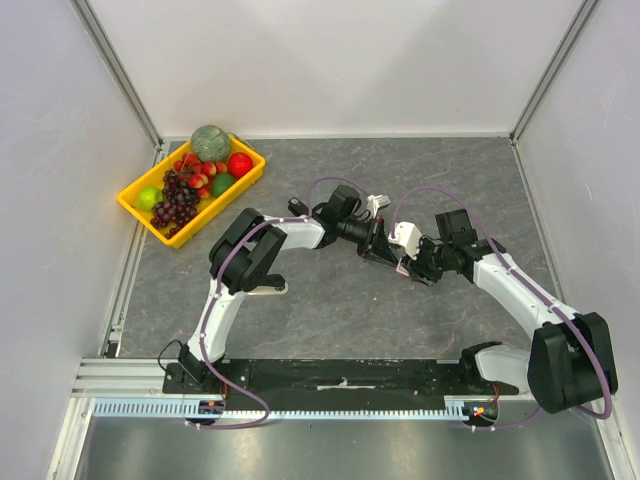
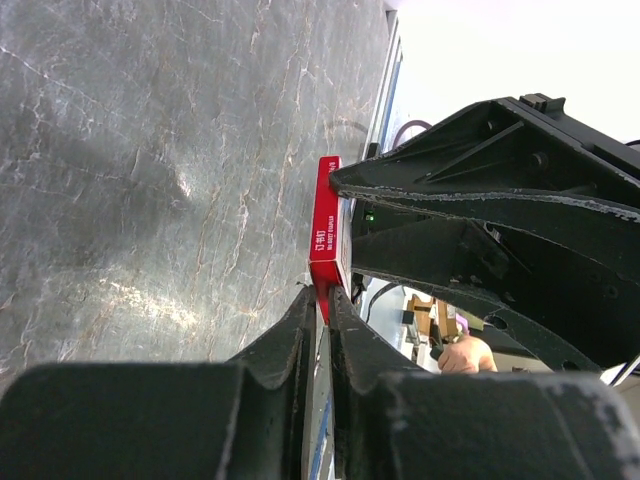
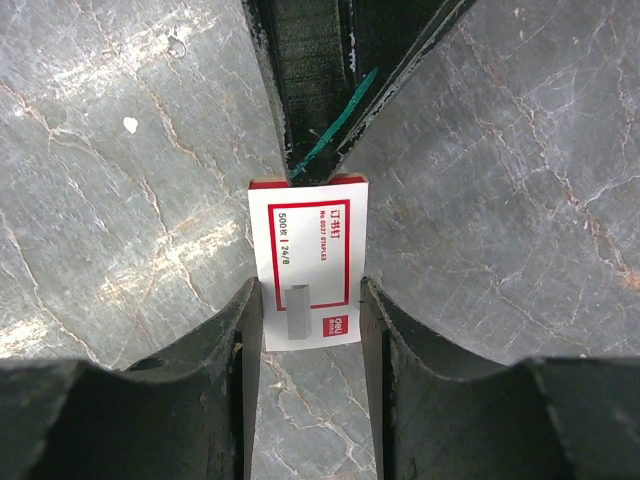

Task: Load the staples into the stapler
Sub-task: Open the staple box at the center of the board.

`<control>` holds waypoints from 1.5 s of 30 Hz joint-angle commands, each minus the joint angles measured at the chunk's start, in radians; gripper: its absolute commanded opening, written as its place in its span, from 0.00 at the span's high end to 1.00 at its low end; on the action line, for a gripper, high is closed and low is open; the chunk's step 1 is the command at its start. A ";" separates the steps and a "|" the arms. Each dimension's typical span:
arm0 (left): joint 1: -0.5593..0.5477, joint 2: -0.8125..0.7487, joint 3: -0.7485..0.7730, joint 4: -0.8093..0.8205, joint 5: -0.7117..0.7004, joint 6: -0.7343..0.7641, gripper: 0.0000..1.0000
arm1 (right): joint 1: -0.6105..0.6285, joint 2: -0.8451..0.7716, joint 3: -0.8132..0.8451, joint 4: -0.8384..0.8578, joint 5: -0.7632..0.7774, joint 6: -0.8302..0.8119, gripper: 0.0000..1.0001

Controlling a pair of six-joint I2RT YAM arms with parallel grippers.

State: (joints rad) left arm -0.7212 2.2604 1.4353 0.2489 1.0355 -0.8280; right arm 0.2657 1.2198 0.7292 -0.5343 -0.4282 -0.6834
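The staples box (image 3: 307, 262), a small flat white-and-red cardboard one, is up in the air over the middle of the grey stone-look table (image 1: 330, 310), held from two sides. The right gripper (image 3: 308, 296) squeezes its long sides, one black finger on each. The left gripper (image 2: 320, 300) has its fingers almost together, pinching the thin far end of the box. I think this is the opening step: one arm holds the box and the other gets set to pull its end or its inner tray out. No shiny metal strips show, so the staples look like they are all inside the box. A black stapler lies on the table, partly hidden behind the left arm. So the job has only just begun. Left to do: open the box, take out a strip, open the stapler and put the strip in.
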 commanded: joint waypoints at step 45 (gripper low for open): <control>-0.152 0.120 -0.035 0.150 0.098 -0.112 0.76 | 0.004 0.099 -0.010 0.243 -0.020 0.100 0.51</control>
State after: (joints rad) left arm -0.7792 2.3646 1.4120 0.3614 1.0512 -0.9005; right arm 0.2646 1.3384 0.6933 -0.5533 -0.3981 -0.6193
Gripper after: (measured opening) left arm 0.240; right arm 0.485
